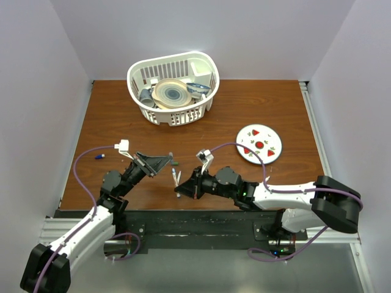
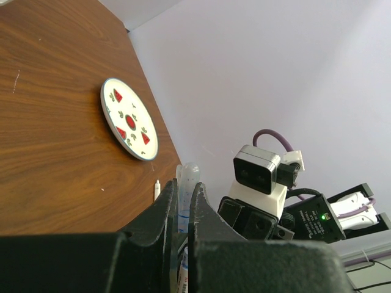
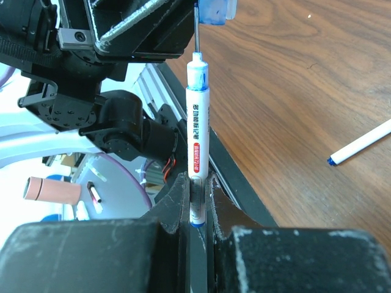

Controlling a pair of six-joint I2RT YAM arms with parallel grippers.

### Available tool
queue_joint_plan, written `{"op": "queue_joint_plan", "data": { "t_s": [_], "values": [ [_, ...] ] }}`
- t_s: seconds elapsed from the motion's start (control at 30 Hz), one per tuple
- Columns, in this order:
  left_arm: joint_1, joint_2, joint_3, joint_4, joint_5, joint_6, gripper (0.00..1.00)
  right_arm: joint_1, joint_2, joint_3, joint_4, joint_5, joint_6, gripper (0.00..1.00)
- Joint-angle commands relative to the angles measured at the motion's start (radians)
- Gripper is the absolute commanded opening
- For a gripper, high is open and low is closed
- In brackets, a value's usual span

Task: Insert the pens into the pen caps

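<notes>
Right gripper [image 3: 197, 183] fills the bottom of its wrist view, its 2 fingers clamped on the lower barrel of 1 white pen [image 3: 197, 122]. This pen stands upright between them, with its printed label facing the camera. Its thin dark tip points up at a translucent blue cap [image 3: 215, 8], reaching that cap's edge. Whether the tip has gone inside cannot be told.

The left gripper [image 2: 184, 186] is clenched on this blue cap, which pokes out just past the fingertips in the left wrist view.

From above, both grippers meet over the tabletop [image 1: 244, 110] close to its near edge, a little left of the middle, and the held pen bridges the gap between them.

A 2nd pen [image 3: 360, 145] lies flat on the wood beside the right gripper, its blue end turned toward the near edge. It touches nothing.

A small green piece [image 1: 175, 163] sits just beside the left gripper's tip. A small blue-ended piece [image 1: 98, 157] lies near the left edge. Both are too small to identify.

A white basket [image 1: 183, 116] of dishes stands at the far edge. A round plate [image 1: 263, 135] with red fruit prints lies toward the right edge.
</notes>
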Motion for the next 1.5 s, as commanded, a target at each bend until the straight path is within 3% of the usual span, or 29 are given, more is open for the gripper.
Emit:
{"op": "queue_joint_plan", "data": {
  "t_s": [0.0,1.47],
  "values": [
    [-0.005,-0.019,0.029,0.023,-0.013,-0.009,0.0,0.006,0.011,0.02,0.029,0.008,-0.005,0.0],
    [-0.005,-0.082,0.057,-0.098,-0.045,0.05,0.0,0.021,0.012,0.037,0.006,0.017,0.003,0.0]
  ]
}}
